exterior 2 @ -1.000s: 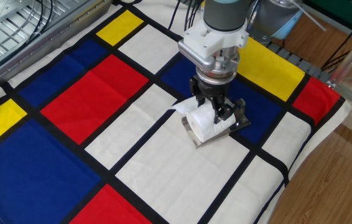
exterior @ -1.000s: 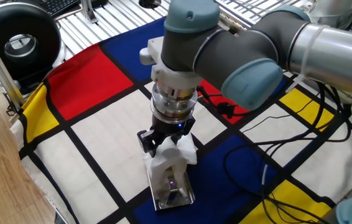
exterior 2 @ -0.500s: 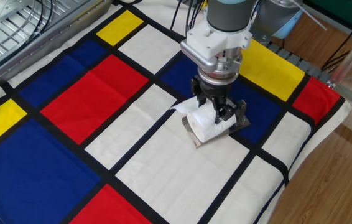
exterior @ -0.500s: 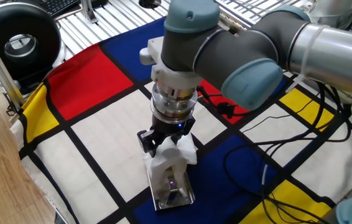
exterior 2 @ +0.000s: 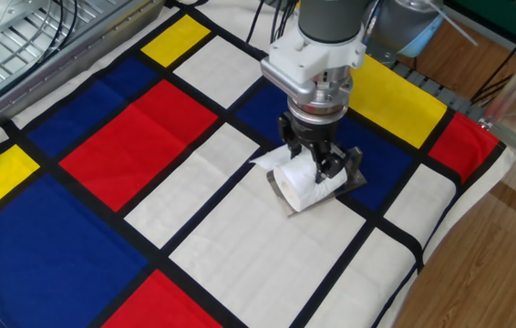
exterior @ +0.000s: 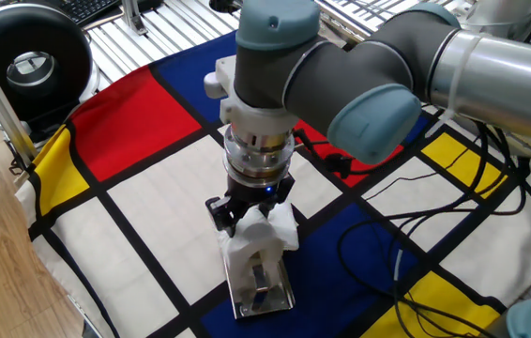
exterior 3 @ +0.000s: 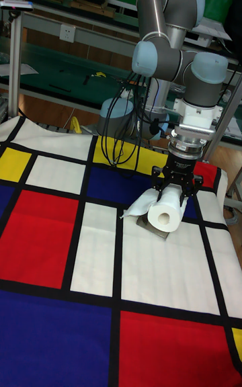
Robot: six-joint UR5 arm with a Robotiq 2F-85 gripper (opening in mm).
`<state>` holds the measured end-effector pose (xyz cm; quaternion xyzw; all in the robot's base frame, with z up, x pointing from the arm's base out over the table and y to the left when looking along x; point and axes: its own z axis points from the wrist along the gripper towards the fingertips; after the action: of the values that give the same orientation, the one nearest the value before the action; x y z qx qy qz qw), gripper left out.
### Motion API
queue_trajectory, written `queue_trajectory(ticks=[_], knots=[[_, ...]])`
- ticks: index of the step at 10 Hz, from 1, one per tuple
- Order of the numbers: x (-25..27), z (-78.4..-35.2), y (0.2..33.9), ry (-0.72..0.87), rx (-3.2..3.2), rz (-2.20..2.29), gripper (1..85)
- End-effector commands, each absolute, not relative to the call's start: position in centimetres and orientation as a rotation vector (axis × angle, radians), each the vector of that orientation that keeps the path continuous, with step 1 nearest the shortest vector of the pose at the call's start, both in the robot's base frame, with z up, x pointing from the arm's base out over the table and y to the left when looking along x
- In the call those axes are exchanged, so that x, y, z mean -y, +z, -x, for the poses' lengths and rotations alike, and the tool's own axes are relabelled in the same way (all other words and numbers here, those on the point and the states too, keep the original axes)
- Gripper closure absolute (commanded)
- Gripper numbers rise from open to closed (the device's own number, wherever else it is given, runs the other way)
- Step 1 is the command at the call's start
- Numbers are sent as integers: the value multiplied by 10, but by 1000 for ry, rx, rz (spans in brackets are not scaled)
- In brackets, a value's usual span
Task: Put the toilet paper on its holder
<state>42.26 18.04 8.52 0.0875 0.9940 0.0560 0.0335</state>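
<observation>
Gripping the toilet paper from above, the gripper has its black fingers closed on either side of the white roll, which lies on its side with one open core end facing the tall fixed camera. Roll sits directly over the holder, whose shiny chrome plate lies flat on the checked cloth; one end of the plate projects beyond the roll. Loose sheet trails off one side onto a white panel. Cannot tell whether the roll is threaded on the bar.
</observation>
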Motion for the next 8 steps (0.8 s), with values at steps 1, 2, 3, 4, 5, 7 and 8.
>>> queue_trajectory(ticks=[1,2,3,4,5,7,8], knots=[[-183,-430,92,202,-3050,-266,843],[-186,-431,94,212,-3050,-274,843],[-187,-430,95,217,-3048,-281,843],[-186,-431,96,217,-3040,-281,843],[-186,-432,96,220,-3034,-281,843],[-189,-435,97,235,-3018,-286,843],[-191,-436,99,240,-3012,-291,843]])
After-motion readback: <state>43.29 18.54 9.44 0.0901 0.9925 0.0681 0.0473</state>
